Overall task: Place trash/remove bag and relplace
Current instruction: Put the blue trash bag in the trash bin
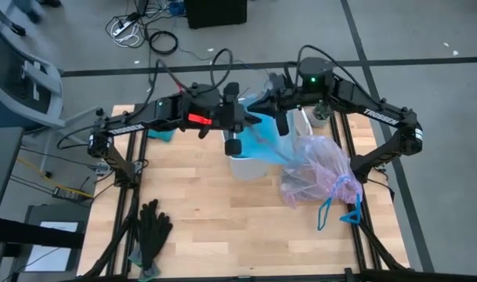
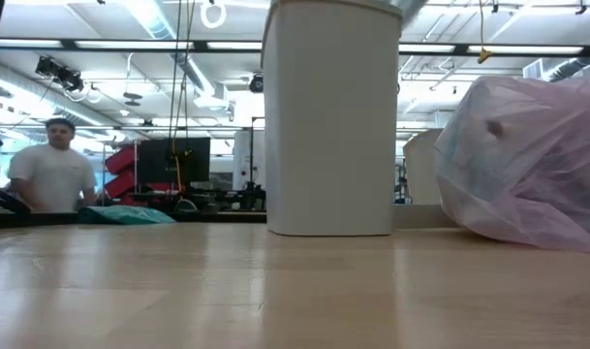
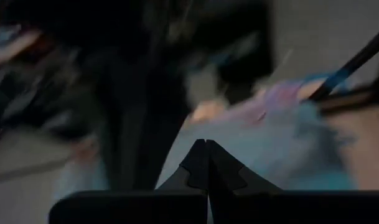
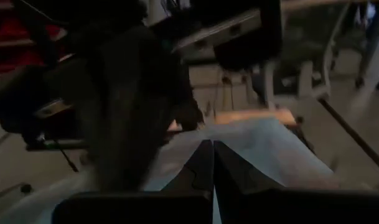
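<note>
Both arms meet over the white bin (image 1: 246,163) at the far middle of the wood table (image 1: 222,227). Left gripper (image 1: 244,117) and right gripper (image 1: 271,102) are close together above the bin, each pinched shut on a light-blue bag (image 1: 263,141) that drapes from them down over the bin's rim. Left wrist view is blurred: fingers (image 3: 205,165) together with blue film just past the tips. Right wrist view: fingers (image 4: 208,165) together too, pale blue film spread ahead of them. The pink bag (image 1: 320,172), full and lumpy, lies on the table just right of the bin, touching or nearly touching it; its blue drawstring ties (image 1: 340,210) trail toward the near right edge. In the low view the bin (image 2: 331,116) stands upright mid-table with the pink bag (image 2: 527,165) slumped beside it on the right; grippers are above that picture's edge. Trash inside the pink bag shows only as dark and brownish shapes through the film; single pieces cannot be told. Black gloves (image 1: 150,231) lie at the near left of the table, well apart from the bin. A person (image 2: 52,174) in a white shirt stands in the room behind the table.
</note>
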{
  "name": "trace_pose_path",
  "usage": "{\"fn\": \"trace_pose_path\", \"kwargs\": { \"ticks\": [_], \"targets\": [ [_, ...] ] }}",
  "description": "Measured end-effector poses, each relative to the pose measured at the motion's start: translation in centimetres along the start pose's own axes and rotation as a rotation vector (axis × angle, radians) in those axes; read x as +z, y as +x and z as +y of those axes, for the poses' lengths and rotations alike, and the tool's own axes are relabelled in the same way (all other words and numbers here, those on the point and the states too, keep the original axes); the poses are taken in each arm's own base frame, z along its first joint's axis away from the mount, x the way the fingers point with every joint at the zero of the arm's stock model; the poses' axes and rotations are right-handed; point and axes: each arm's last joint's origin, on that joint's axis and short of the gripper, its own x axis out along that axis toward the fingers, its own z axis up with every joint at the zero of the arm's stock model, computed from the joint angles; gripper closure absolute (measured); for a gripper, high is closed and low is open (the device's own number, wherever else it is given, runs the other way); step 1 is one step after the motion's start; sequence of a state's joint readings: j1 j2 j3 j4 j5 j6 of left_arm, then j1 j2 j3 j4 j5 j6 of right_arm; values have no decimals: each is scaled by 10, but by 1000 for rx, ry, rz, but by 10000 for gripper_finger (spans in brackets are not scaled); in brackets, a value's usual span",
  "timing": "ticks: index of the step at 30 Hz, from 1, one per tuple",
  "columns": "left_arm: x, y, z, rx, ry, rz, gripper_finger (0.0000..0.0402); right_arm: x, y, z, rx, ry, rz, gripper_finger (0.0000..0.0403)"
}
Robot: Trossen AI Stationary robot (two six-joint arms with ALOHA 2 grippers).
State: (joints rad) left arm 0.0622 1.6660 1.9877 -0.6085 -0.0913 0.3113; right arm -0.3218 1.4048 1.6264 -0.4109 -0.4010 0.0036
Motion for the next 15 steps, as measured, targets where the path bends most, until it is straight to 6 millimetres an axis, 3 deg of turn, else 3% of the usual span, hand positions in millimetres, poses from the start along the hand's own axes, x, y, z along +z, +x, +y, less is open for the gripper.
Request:
{"fn": "trace_pose_path", "kwargs": {
  "ticks": [7,15],
  "targets": [
    [-25,-5,1,155,41,313,401,-3,-15,5,-41,31,66,403],
    [-43,-23,2,270,-90,528,401,-12,-31,8,-184,109,186,403]
  ]
}}
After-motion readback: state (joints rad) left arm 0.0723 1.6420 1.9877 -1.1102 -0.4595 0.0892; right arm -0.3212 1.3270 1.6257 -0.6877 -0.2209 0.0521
